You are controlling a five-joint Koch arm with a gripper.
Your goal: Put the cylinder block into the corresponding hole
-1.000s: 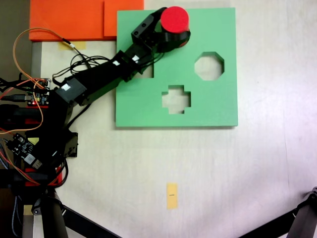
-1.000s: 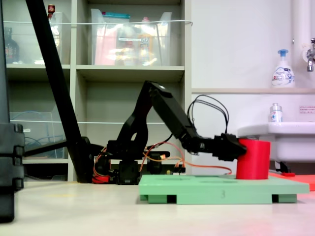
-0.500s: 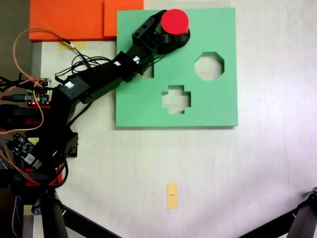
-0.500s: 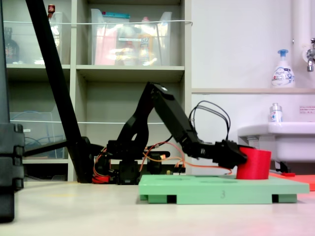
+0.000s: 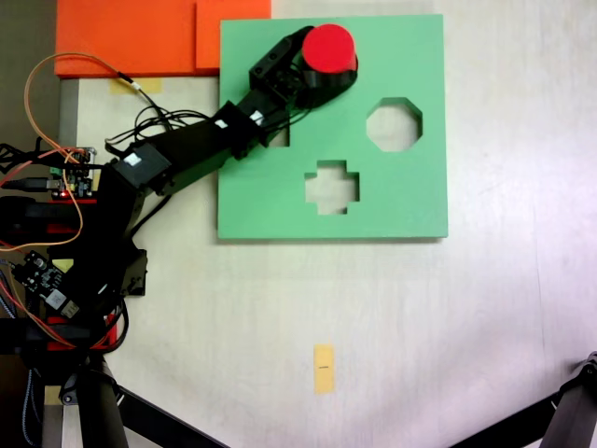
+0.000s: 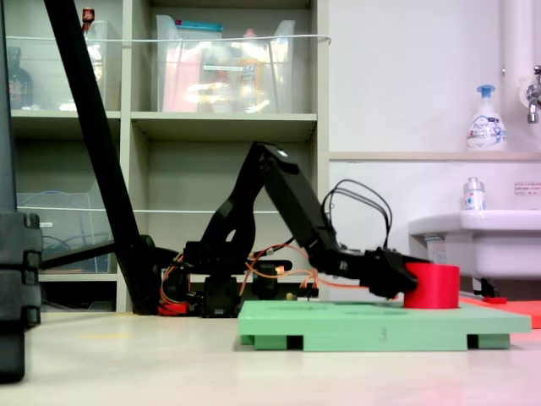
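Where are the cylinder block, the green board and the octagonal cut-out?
cylinder block [image 5: 328, 47]: a fixed view, flat red top.
green board [image 5: 401, 196]: a fixed view, bare surface near lower right corner.
octagonal cut-out [image 5: 394, 124]: a fixed view, opening's middle.

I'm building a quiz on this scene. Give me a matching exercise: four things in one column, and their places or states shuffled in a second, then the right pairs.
Things:
1. bright red foam cylinder block
2. octagonal cut-out
3. cross-shaped cut-out
4. small yellow paper tag

Places or states, as the top-down fixed view shows them:
A. on the bare table, off the flat green foam board
B. board's right part, open
C. gripped by the black tool, top of the board
D. board's lower middle, open

Pairs: 1-C, 2-B, 3-D, 4-A
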